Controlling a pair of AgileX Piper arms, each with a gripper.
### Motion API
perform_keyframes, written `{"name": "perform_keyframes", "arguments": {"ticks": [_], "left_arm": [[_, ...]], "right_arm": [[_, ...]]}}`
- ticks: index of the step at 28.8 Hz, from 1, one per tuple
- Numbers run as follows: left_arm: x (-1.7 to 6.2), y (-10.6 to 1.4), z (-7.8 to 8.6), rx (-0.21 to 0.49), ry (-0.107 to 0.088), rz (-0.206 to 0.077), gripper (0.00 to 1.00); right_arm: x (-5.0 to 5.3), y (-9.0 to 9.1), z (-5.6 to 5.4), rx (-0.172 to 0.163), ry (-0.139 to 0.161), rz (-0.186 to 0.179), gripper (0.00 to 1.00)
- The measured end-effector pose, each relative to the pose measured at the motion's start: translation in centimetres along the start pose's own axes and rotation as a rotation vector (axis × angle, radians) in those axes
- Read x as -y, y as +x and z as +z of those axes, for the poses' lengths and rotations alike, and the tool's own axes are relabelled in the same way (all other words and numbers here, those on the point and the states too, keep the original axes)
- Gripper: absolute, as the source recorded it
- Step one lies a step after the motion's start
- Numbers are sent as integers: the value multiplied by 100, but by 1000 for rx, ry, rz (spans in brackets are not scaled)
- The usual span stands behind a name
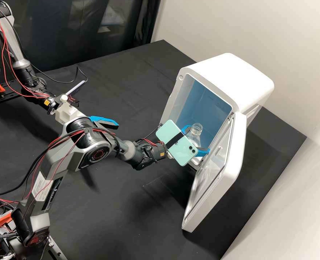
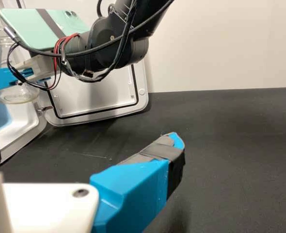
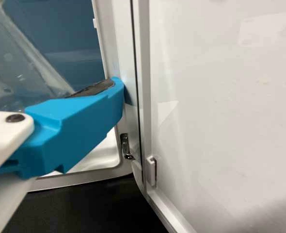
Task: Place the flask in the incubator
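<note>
A clear glass flask [image 1: 195,130] hangs upright in the mouth of the white incubator [image 1: 235,79], just over its floor. My right gripper [image 1: 196,141] is shut on the flask's body, and a mint-green phone is strapped to its wrist. In the right wrist view one blue finger [image 3: 70,126] presses on the glass [image 3: 17,68] beside the door frame. My left gripper [image 1: 105,122] hovers open and empty over the bench, well left of the incubator. From there its finger [image 2: 148,170] shows near, with the flask [image 2: 12,92] and the right arm beyond.
The incubator door [image 1: 217,169] hangs open on the near right side, close to the right gripper; its inner face [image 3: 220,121] fills the right half of the right wrist view. The chamber inside is blue [image 1: 203,104]. Black bench [image 1: 138,83] lies open around the arms. Cables trail at the left.
</note>
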Motion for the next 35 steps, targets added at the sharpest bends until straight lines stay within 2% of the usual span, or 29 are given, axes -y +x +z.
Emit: {"name": "perform_keyframes", "arguments": {"ticks": [4,6,11,15,19,24,28,35], "left_arm": [[0,0,0,0,0,0,100],[0,0,0,0,0,0,100],[0,0,0,0,0,0,100],[0,0,0,0,0,0,100],[0,0,0,0,0,0,100],[0,0,0,0,0,0,100],[0,0,0,0,0,0,100],[0,0,0,0,0,0,100]], "right_arm": [[-11,-17,-30,8,1,-12,0],[-36,-39,-81,5,10,-6,0],[-87,-85,-204,-24,19,9,0],[-112,-76,-243,-33,21,16,0],[-171,-35,-280,-23,42,28,0],[-228,13,-318,-3,34,17,0],[-308,92,-337,21,46,14,0],[-308,119,-331,27,58,18,0]]}}
